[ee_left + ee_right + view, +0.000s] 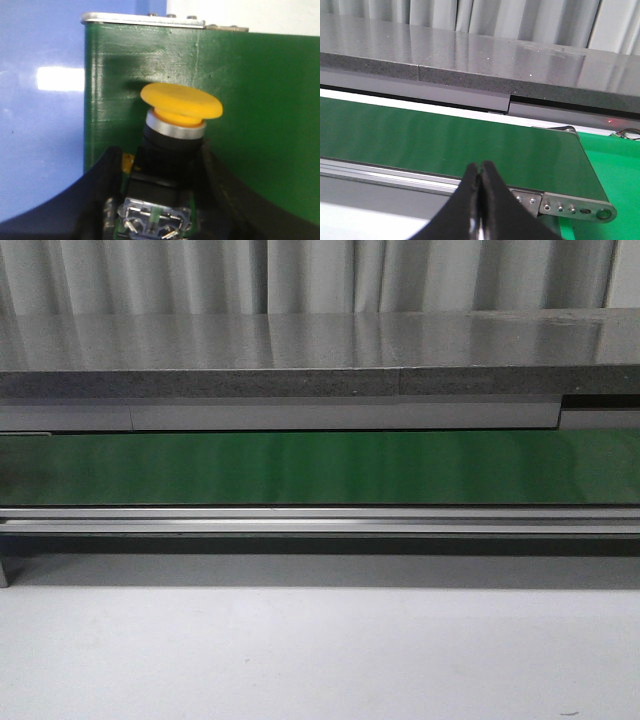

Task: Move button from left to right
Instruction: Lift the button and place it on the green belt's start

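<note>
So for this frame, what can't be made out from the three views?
- Front view: the button and both hands are out of frame; only the green belt shows.
- Left wrist view: the left hand flanks the button; the bottom edge crops its base, so contact is unclear.
- Right wrist view: the right hand fingertips sit together, the lower part cropped.

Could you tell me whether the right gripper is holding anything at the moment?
No, the right gripper has its fingertips pressed together with nothing between them, in front of the green belt.

Left black two-finger gripper [157,200]: fingers closed against both sides of the black-bodied, orange-capped push-button [172,135]. Right black two-finger gripper [480,200]: fingertips pressed together, nothing between them. Neither arm appears in the front view.
</note>
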